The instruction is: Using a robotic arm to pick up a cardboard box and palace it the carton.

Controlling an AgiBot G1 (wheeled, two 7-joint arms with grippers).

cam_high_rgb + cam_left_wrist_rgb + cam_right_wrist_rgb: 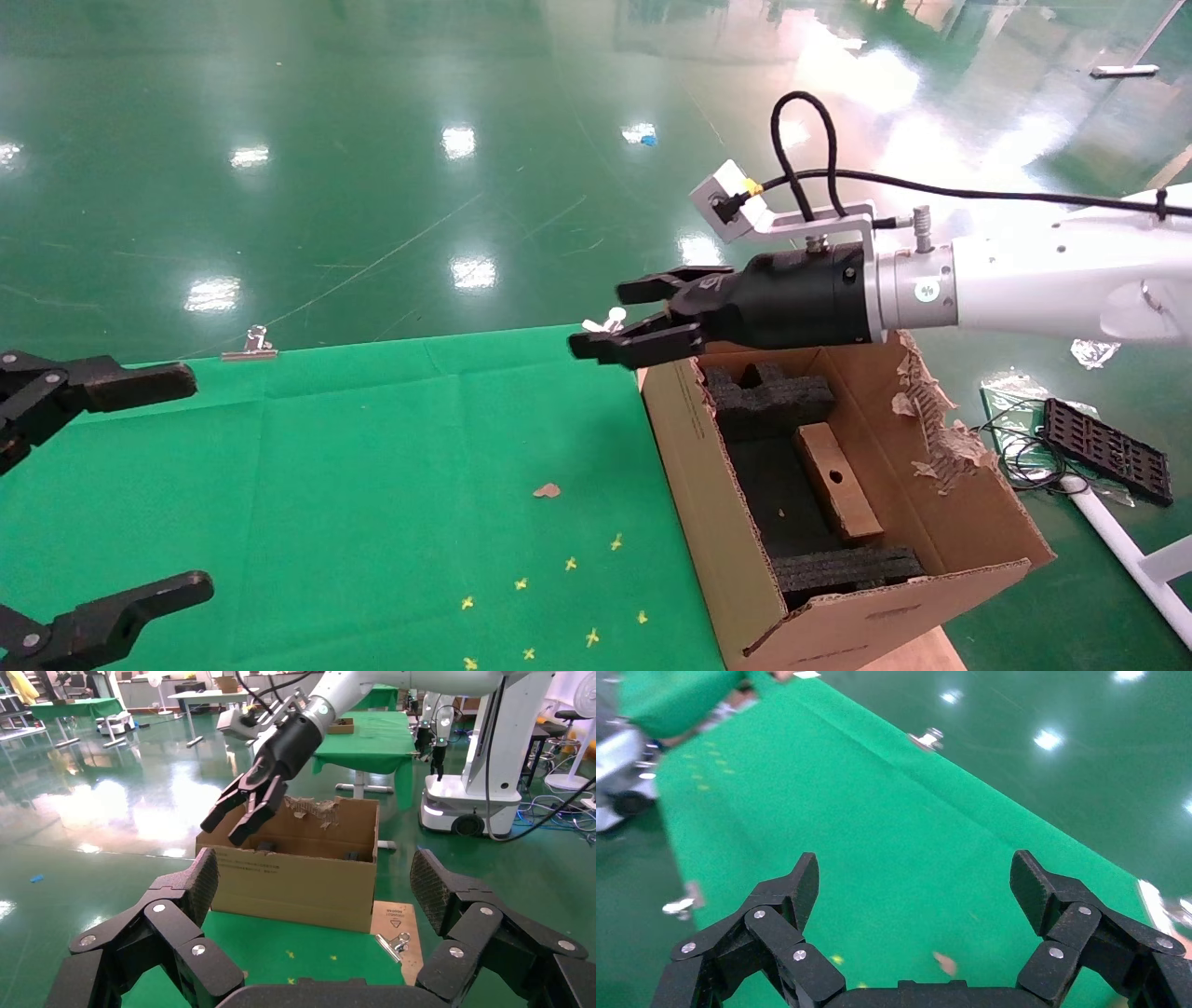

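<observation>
The small brown cardboard box, with one round hole in its top face, lies inside the large carton on black foam. The carton stands at the right end of the green table. My right gripper hovers open and empty above the carton's far left corner, pointing out over the table. The left wrist view shows the right gripper above the carton, whose wall hides the box. In the right wrist view, only green cloth lies under the right gripper. My left gripper is parked open at the table's left.
The carton's right flap is ragged and torn. A binder clip grips the table's far edge. A cardboard scrap and yellow marks lie on the cloth. A black tray with cables sits on the floor, right.
</observation>
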